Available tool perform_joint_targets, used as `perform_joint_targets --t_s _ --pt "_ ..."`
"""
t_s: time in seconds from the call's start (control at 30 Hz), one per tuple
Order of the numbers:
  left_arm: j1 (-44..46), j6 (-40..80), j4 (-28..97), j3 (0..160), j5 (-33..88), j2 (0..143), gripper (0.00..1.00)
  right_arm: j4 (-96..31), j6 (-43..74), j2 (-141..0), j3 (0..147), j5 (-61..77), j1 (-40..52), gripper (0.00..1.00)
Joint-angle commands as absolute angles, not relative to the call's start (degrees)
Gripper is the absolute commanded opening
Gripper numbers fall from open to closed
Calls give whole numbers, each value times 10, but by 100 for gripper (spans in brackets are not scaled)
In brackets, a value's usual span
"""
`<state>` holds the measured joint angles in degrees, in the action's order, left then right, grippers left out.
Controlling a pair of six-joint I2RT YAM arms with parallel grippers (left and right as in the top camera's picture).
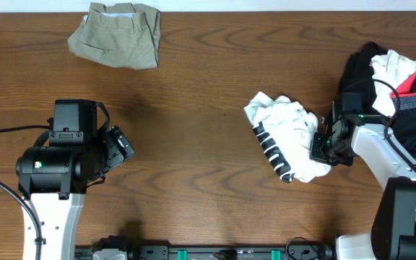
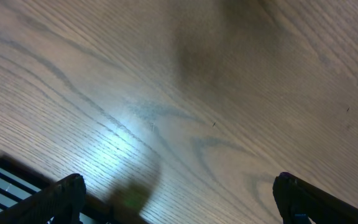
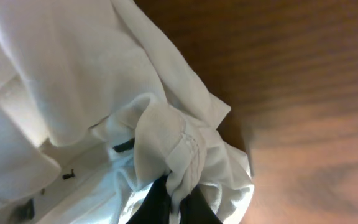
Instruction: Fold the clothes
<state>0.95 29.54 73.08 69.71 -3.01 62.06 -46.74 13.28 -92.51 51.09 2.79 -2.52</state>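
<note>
**Overhead.** The top (image 1: pixel 287 133) lies crumpled into a lump right of the table's (image 1: pixel 193 94) middle, with its striped trim (image 1: pixel 271 148) along the left side. The right claw (image 1: pixel 322 146) sits at the top's right edge, closed on a bunch of its cloth. The left claw (image 1: pixel 121 148) hangs well apart over bare wood, wide open and holding nothing. A khaki piece (image 1: pixel 118 35) lies at the far edge. A pile (image 1: pixel 403 87) of black, white and red lies just behind the right arm.

**Left wrist.** Only wood grain shows between the spread fingers (image 2: pixel 64 193). No cloth is near them.

**Right wrist.** A stitched hem (image 3: pixel 185 149) is gathered into the closed jaws at the bottom of the view. The white cloth is thin, soft and deeply creased, with layers lying over one another.

**Risks.** The grip takes a small bunch, possibly several layers at once. A lift would then likely raise the top as a bundle rather than open it out. The thin hem could also slip free under the cloth's own weight. With the pile so close to the right arm, a pull that way could drag other pieces along.
</note>
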Motion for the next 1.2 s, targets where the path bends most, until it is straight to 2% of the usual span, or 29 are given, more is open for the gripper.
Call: perform_joint_targets --t_s 0.0,0.2,0.33,0.4,0.5,0.73,0.83,0.9,0.93,1.07,1.1,1.17 --pt "7 287 731 693 -37 622 98 -496 158 -920 548 -18 -31 1" --pt "7 287 730 693 -37 622 98 -599 198 -920 616 -113 -31 9" --pt "7 287 730 693 -37 622 98 -658 278 -920 640 -191 -31 8" --pt "7 287 730 693 -37 622 98 -678 311 -920 646 -219 -31 12" --pt "7 287 731 693 -37 622 98 -693 328 -920 655 -238 -31 14" --pt "7 287 731 693 -37 622 98 -718 319 -920 696 -175 -24 13" --pt "7 287 730 693 -37 622 98 -712 277 -920 720 -91 -20 15" --pt "7 287 730 693 -37 622 98 -687 201 -920 728 10 -16 17" --pt "7 287 730 693 -37 622 98 -670 154 -920 729 79 -14 20" --pt "7 288 730 693 -37 622 98 -623 14 -921 718 314 -3 55" --pt "7 288 730 693 -37 623 98 -617 4 -921 714 328 1 59" --pt "7 287 730 693 -37 624 98 -604 3 -921 701 328 13 59"
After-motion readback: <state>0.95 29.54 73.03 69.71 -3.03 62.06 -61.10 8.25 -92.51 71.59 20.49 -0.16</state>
